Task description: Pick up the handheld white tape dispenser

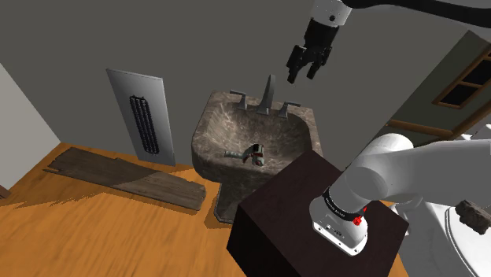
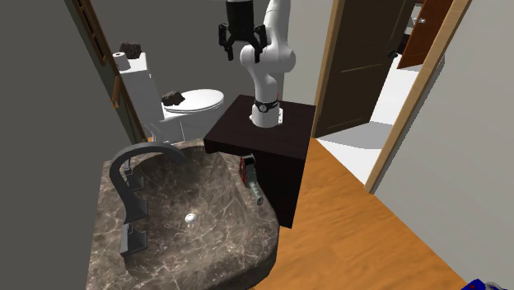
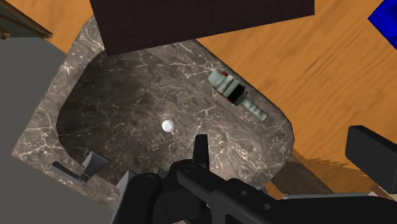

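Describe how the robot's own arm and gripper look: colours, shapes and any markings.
The white arm is made of smooth, rounded tubular links with dark joints. A dark ring with small red marks circles it near the base. The all-black two-finger gripper is blocky and angular.

the wrist view's edge cuts off a blue object [image 3: 387, 17].

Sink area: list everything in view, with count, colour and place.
sink: one, dark marbled, beside the stand
faucet: one, grey, at the sink's back rim
tape dispenser: one, whitish with a black band, lying in the sink near the stand
toilet: one, white, beyond the stand
wall panel: one, grey, beside the sink
plank: one, dark brown, on the orange floor
stand: one, dark brown, against the sink
arm: one, white, on the stand, black jaws open high above the sink
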Tool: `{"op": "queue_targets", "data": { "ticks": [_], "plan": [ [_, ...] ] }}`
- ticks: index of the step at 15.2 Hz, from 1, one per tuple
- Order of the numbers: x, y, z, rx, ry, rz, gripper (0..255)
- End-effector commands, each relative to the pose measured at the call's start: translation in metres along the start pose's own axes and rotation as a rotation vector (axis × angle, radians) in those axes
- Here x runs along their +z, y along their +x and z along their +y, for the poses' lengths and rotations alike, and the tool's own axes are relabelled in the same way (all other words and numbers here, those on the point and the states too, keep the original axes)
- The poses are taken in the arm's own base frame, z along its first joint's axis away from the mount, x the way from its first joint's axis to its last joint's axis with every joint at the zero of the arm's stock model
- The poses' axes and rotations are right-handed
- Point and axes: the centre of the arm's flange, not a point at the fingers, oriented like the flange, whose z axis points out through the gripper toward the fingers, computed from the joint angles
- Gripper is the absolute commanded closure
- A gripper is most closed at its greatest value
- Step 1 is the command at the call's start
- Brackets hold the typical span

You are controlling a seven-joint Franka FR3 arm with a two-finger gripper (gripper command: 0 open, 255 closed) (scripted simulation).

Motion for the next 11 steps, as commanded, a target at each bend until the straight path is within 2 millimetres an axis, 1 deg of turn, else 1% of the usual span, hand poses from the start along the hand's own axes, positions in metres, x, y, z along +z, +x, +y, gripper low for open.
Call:
{"op": "queue_targets", "data": {
  "ticks": [1, 11],
  "plan": [
    [0.0, 0.0, 0.0, 0.0, 0.0, 0.0, 0],
    [0.131, 0.022, -0.002, 0.052, 0.013, -0.031, 0]
  ]
}}
